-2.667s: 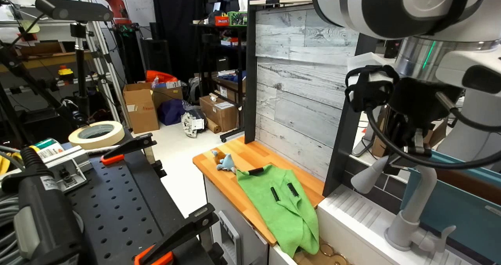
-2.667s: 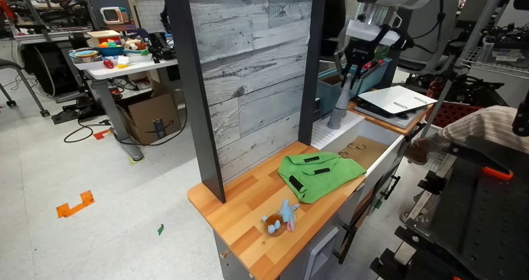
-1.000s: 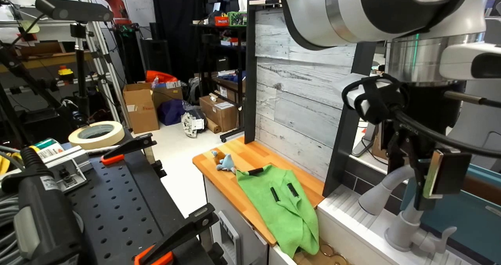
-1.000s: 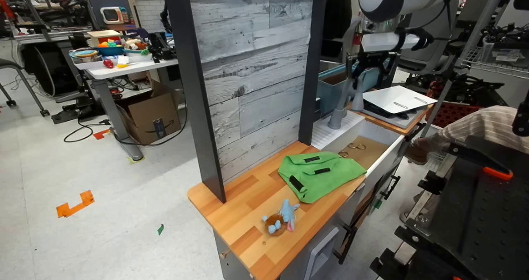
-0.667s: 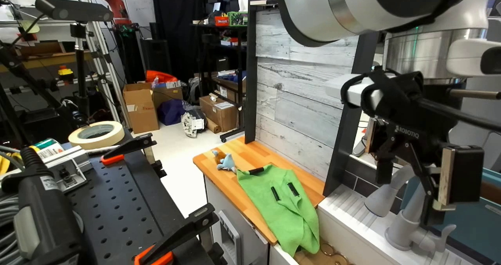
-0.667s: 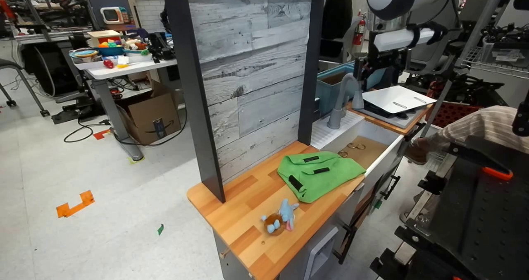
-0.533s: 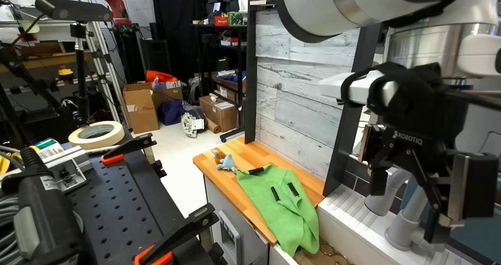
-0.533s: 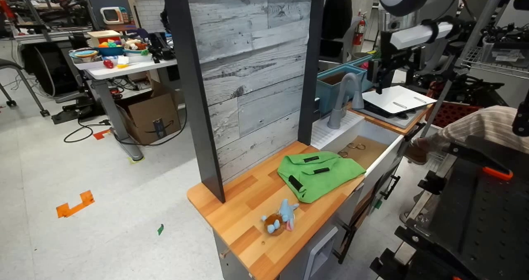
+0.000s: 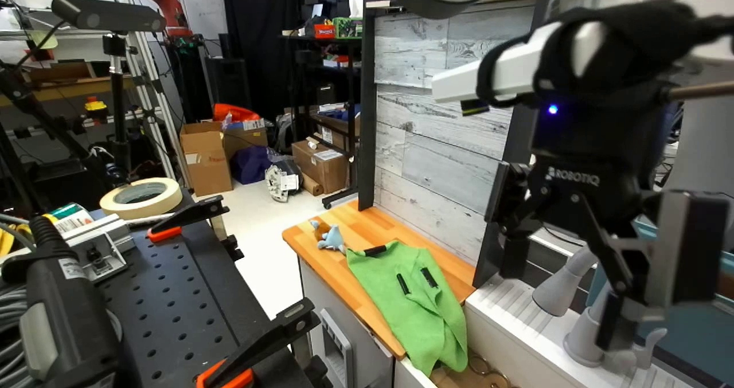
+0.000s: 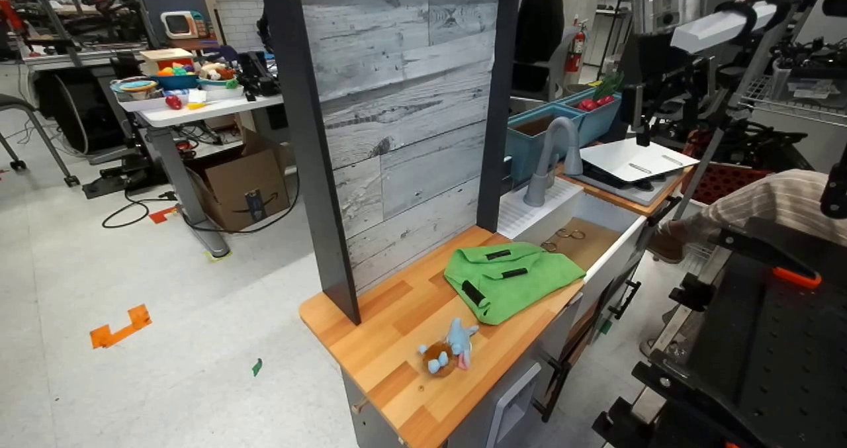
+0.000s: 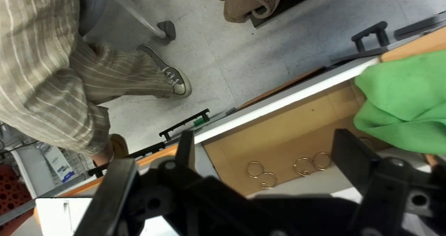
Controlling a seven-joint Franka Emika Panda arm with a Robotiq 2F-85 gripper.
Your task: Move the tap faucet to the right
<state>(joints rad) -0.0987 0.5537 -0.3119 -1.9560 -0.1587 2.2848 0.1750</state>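
Above the bench (image 10: 390, 362), the pincer (image 11: 264, 147) is spread wide, its two fingers (image 11: 352, 159) well apart. Seen from the wrist, the gap between them frames the sink (image 11: 285, 100), with gold rings (image 11: 258, 175) lying on its brown floor. The faucet (image 10: 544, 160) stands upright on the ribbed ledge (image 10: 513, 216) at the sink's edge; in an exterior view the pincer is apart from it, the planter (image 10: 599, 118) showing between. Earlier the pincer sat at the faucet's arch and hid much of it; it has since come away, and the arch shows bare there. The spout's head (image 10: 574, 162) has swung too: at first lost in line with the tube in that view, it now hangs out to the side, toward the board (image 10: 638, 159). Further off, the cloth (image 10: 529, 296) lies across the bench with one end over the sink, and the toy (image 10: 458, 339) lies near it on the wood; both are where they were.
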